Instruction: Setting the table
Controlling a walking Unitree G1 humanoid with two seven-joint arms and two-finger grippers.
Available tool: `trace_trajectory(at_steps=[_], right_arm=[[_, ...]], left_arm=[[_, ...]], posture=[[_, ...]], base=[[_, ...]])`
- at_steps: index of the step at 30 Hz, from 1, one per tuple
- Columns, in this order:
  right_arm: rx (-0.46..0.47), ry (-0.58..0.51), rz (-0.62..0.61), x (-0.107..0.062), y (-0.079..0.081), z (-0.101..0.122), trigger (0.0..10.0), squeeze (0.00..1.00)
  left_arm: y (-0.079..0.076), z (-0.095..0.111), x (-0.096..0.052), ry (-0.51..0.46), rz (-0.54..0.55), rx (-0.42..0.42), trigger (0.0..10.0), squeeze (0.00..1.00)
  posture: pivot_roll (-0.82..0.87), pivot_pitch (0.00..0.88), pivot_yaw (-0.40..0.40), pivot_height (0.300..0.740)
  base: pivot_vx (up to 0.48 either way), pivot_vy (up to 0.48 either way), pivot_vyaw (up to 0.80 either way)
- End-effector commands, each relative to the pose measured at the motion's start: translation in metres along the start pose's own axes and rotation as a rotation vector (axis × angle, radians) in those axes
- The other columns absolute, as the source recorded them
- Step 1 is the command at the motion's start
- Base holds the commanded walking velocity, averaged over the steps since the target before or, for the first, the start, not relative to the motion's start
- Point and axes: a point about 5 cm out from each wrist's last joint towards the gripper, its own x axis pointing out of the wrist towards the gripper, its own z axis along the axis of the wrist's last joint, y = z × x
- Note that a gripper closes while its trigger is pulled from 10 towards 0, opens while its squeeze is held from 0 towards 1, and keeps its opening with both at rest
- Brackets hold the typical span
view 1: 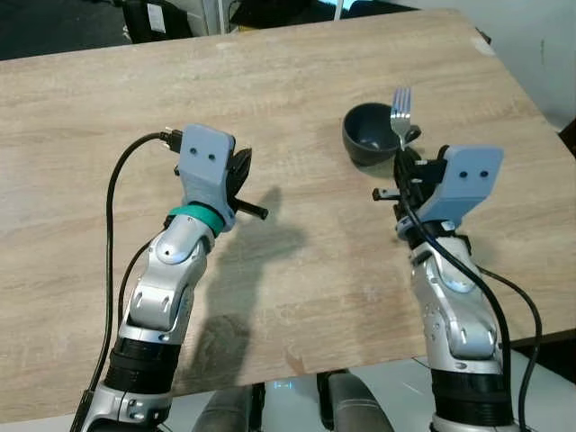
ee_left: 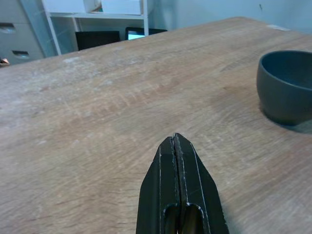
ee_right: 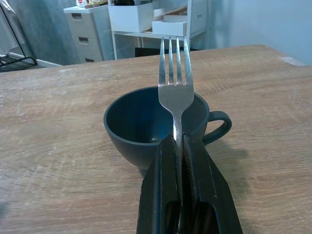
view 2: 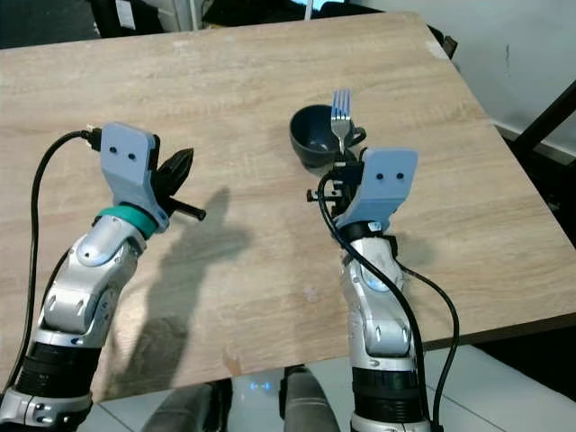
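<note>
Nearest the head camera are the robot's two silver arms, raised over the near edge of the pale, wood-grained tabletop [view 1: 297, 99]. That tabletop is the largest thing in sight and serves as the landmark here; it stretches away to a far edge, beyond which stand a white shelving unit [ee_right: 156, 22] and a grey drawer cabinet [ee_right: 90, 31].

The left gripper [ee_left: 179, 146] hovers above the tabletop's left half, well apart from everything on it. Its two long black fingers are pressed flat together, clenched with nothing between them.

The right gripper [ee_right: 179, 146] hangs over the tabletop's right half, just short of the dark blue-grey ceramic cup [view 1: 371, 133]. Its fingers are clamped on the handle of a shiny silver metal fork [view 1: 401, 112], which is held roughly level with its four tines pointing forward.

The cup rests on the tabletop's right half, directly beyond the right gripper, its small loop handle [ee_right: 219, 127] turned towards the tabletop's right edge. The fork's tines point forward above the cup's rim; whether the fork touches the cup cannot be told.
</note>
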Motion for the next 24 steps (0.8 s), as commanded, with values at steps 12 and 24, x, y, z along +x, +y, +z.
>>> trace_trajectory(at_steps=[12,24], right_arm=[[-0.001,0.023,-0.027,-0.0008,-0.0045,-0.0085,10.0,0.0],[0.002,0.03,-0.031,0.0004,-0.0066,-0.0118,10.0,0.0]], left_arm=[[0.0004,-0.0068,-0.005,0.016,0.013,0.057,10.0,0.0],[-0.0018,-0.0064,-0.0032,0.008,0.015,0.061,10.0,0.0]], posture=[[-0.08,0.188,0.098,0.74],[-0.09,0.188,0.094,0.74]], base=[[-0.202,0.0,0.0],[-0.316,0.0,0.0]])
